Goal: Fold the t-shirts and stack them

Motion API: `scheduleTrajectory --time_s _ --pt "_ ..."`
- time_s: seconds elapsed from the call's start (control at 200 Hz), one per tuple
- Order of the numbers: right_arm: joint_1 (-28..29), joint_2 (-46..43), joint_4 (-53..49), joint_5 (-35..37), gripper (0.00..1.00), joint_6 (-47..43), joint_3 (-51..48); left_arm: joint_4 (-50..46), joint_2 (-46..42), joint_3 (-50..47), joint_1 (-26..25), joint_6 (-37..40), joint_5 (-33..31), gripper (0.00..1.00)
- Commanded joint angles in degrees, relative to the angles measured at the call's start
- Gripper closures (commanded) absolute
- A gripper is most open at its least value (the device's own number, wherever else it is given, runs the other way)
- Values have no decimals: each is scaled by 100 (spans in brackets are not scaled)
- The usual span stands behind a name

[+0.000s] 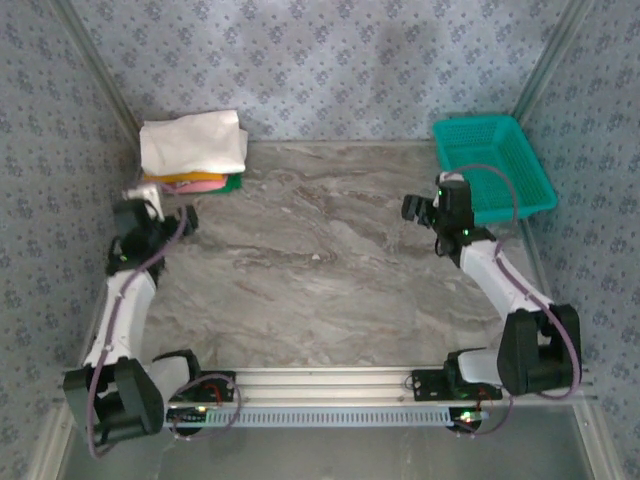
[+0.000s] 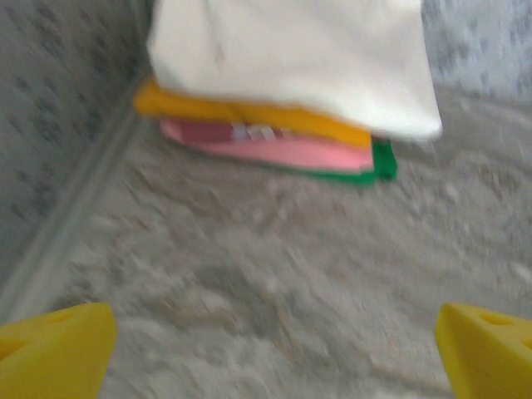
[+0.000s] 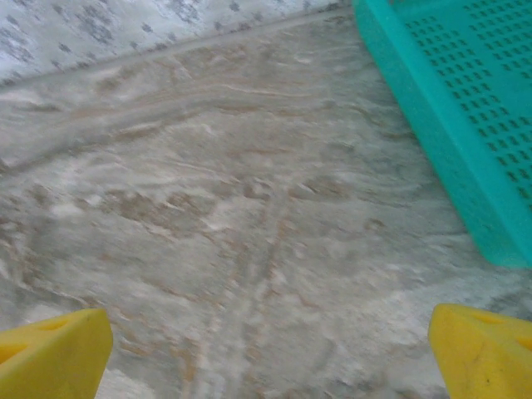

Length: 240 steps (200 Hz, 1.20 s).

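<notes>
A stack of folded t-shirts (image 1: 190, 150) is found in the far left corner of the table (image 1: 320, 260). The top item is a white t-shirt (image 2: 291, 58), folded into a thick, roughly rectangular bundle with soft creases. It overhangs the garments under it.

Beneath it an orange shirt (image 2: 249, 116), a pink shirt (image 2: 291, 154) and a green shirt (image 2: 384, 162) are laid flat, with their edges exposed. The green one is seen at the bottom right of the pile.

The left gripper (image 2: 266, 349) is held just in front of the stack and apart from it. Its yellow fingertips (image 2: 50, 345) are spread wide, with nothing between them. The right gripper (image 3: 266, 349) is likewise spread wide and empty, above bare table beside a teal mesh basket (image 3: 465, 108) at the far right.

The left wrist view is blurred, so fine detail of the cloth cannot be judged.
</notes>
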Motion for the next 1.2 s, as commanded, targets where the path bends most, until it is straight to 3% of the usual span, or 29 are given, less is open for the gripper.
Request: scheduleTrajectory --time_s 0.0,0.07,0.22,0.275,0.365,0.405,0.485,0.655,0.785,0.854,0.929,1.194 --pt "-87 -376 1185 776 0 -731 -920 2046 -442 -1021 -632 -38 -888 2" --pt "-158 -402 1541 1020 0 -802 -1295 2682 -283 -1596 -941 245 -1608 2" --pt "-352 -81 2350 1017 0 -965 -1828 4549 431 -2523 -929 602 -1695 2" --pt "-506 99 2696 848 0 -951 -1974 5023 830 -2617 -807 627 -1420 2" --pt "-837 431 4028 236 0 -1207 -2414 4921 1408 -2274 -597 548 -978 2" --pt "-906 447 3926 100 0 -1308 -2330 4786 1523 -2112 -516 393 -828 2" --pt "-1033 532 4292 -227 0 -1370 -2433 5945 1982 -2399 -348 117 -402 2" --pt "-1131 1067 5976 -676 0 -1387 -3118 7287 2843 -2699 -471 365 -120 2" --pt "-1121 1348 5867 -765 0 -1446 -2941 6964 2797 -2579 -688 731 92 2" --pt "-1136 1384 4874 -678 0 -1392 -2389 6161 2775 -2174 -698 796 194 2" --pt "-1056 1413 4993 -566 0 -1452 -2403 5326 2838 -1691 -663 672 -4 2" --pt "-1012 1400 4954 -523 0 -1497 -2395 5333 2882 -1651 -630 510 -302 2"
